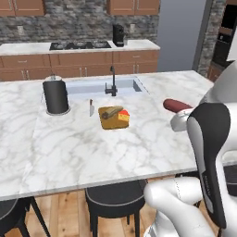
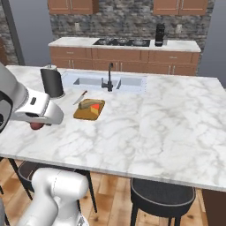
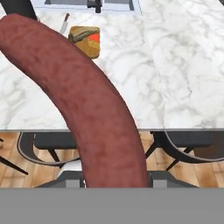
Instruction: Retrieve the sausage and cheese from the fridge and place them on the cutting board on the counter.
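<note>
Right now the gripper (image 3: 114, 177) is closed around the sausage (image 3: 83, 100), which is dark red-brown, long and a little bent. In the hand view it runs from the bottom up to the top left corner. In the left base view its rounded end (image 1: 175, 105) sticks out past the hand, over the right part of the counter (image 1: 92, 143).

The cutting board (image 1: 112, 120) is small and light brown. It lies flat on the counter, just in front of the sink (image 1: 99, 86). A tan lump and the cheese (image 1: 123, 117), yellow-orange with a red side, rest on it. A small knife (image 1: 91, 108) lies just left of the board, and a dark round canister (image 1: 56, 97) stands farther left.

Wide bare marble lies between the sausage and the board. The counter's near edge sits above dark stools (image 1: 115, 199) and a wood floor.
</note>
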